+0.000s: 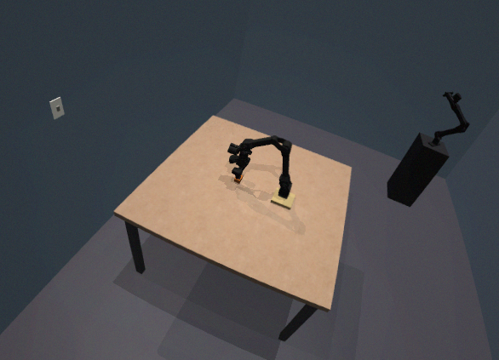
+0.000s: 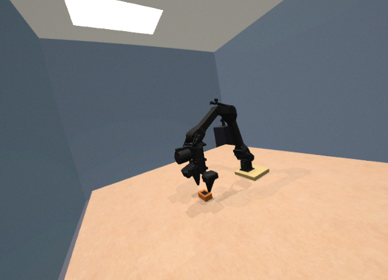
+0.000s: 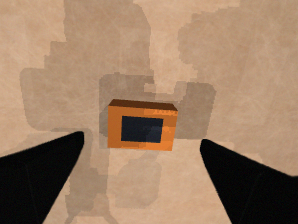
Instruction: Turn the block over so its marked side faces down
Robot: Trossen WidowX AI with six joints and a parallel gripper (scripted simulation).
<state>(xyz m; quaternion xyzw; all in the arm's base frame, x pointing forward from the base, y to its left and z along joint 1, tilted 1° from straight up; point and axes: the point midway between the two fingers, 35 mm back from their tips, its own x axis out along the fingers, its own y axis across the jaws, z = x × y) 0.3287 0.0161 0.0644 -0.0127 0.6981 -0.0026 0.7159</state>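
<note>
An orange block (image 1: pixel 238 179) (image 2: pixel 205 197) (image 3: pixel 115 129) lies flat on the table (image 1: pixel 192 228) (image 2: pixel 232 240). Its marked side, a dark rectangle (image 2: pixel 204 192) (image 3: pixel 141 129) framed in orange, faces up. My gripper (image 2: pixel 204 188) (image 3: pixel 144 140) is open and empty, pointing down just above the block. In the wrist view the block lies between the two fingertips across the image and slightly above their line, with a gap on each side. In the top view the gripper partly hides the block.
The arm's base stands on a pale yellow plate (image 1: pixel 278 201) (image 2: pixel 254 177) on the table. A second black arm (image 1: pixel 457 113) stands on a dark pedestal (image 1: pixel 417 170) off the table. A switch plate (image 1: pixel 54 109) is on the wall.
</note>
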